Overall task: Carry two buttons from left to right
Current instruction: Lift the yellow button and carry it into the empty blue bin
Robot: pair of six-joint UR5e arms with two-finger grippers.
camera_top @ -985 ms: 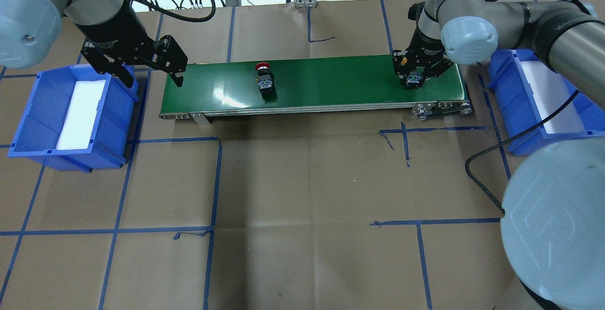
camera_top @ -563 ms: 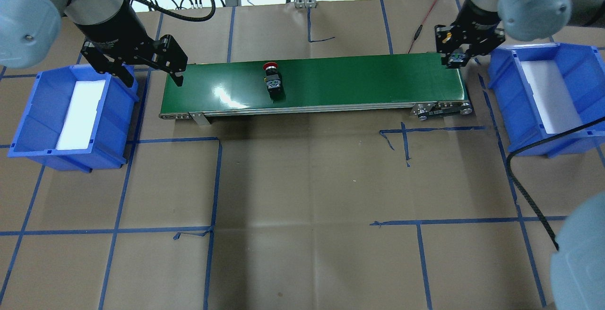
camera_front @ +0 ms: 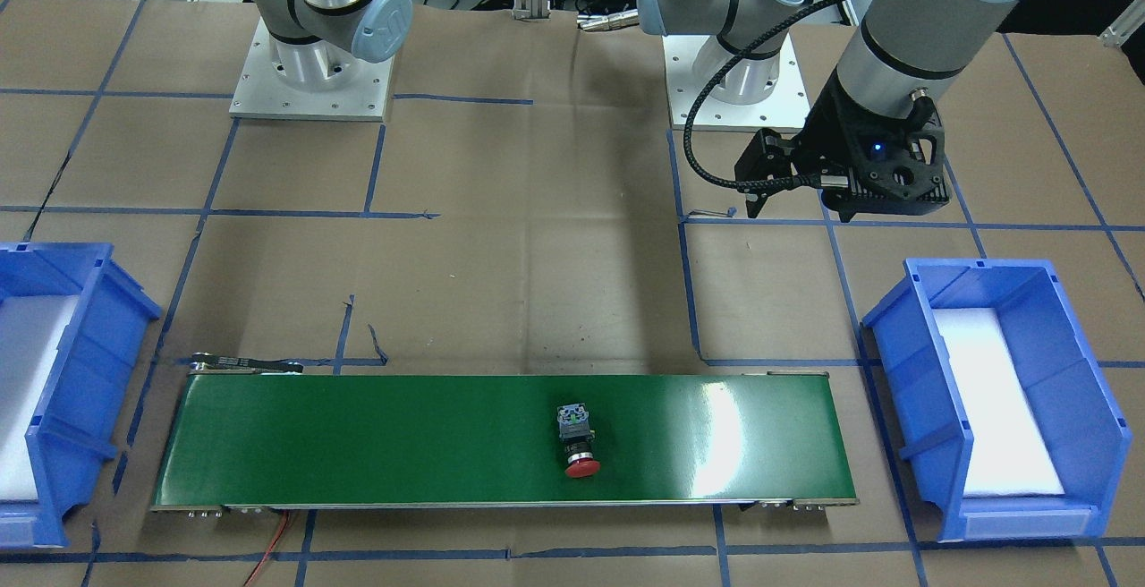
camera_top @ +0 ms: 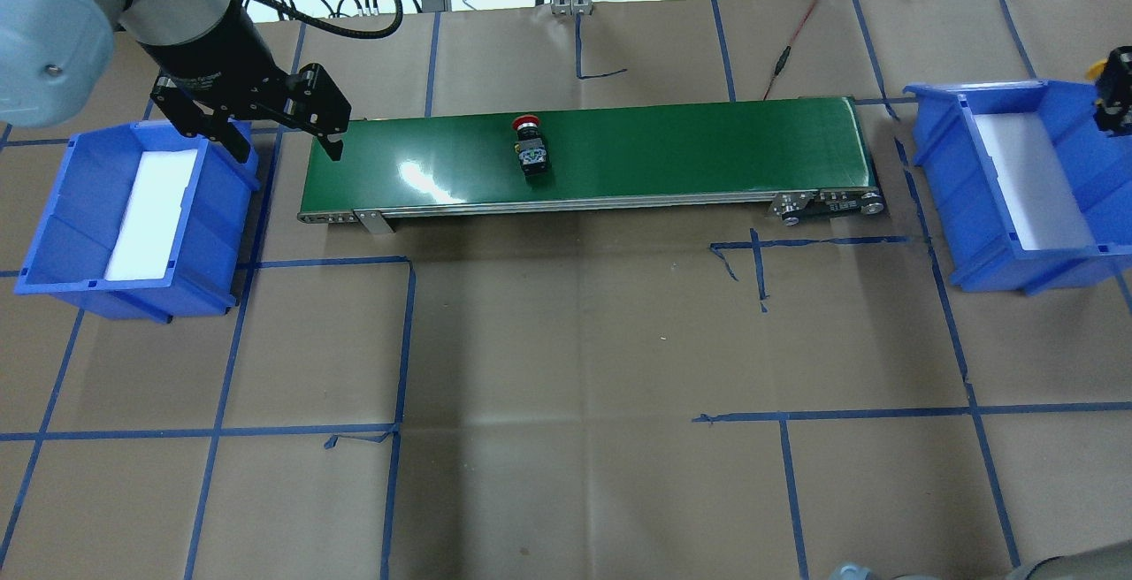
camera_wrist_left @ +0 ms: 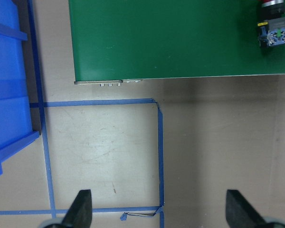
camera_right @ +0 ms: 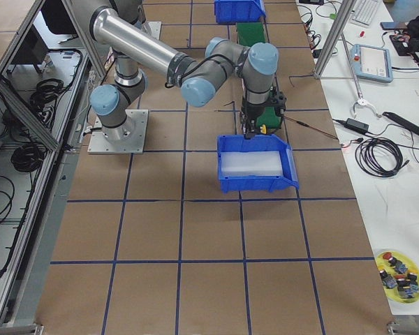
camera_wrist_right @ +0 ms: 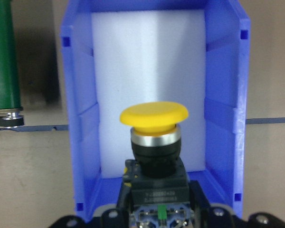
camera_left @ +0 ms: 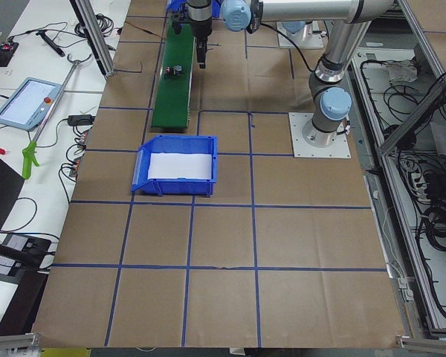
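Right wrist-mounted view puts the yellow button (camera_wrist_right: 154, 137) closest to the lens: the right tool (camera_right: 260, 124) is clamped on its blocky rear body, with the cap pointing away from the wrist. Beyond the cap lies the right blue bin (camera_wrist_right: 71, 123) with its white foam pad (camera_wrist_right: 147, 61), so the button hangs in the air over that bin. A strip of the green belt (camera_wrist_right: 0, 52) shows past the bin's left wall. From the left wrist, the left tool (camera_wrist_left: 157, 202) gapes wide at the near edge, holding nothing, with bare brown tabletop (camera_wrist_left: 99, 147) under it. Farther on comes the belt's left end, with the left blue bin (camera_wrist_left: 9, 95) beside it. Farthest off, the red button (camera_wrist_left: 274, 33) lies on its side on the belt, a little left of the belt's middle in the overhead view, cap toward the side away from the robot.
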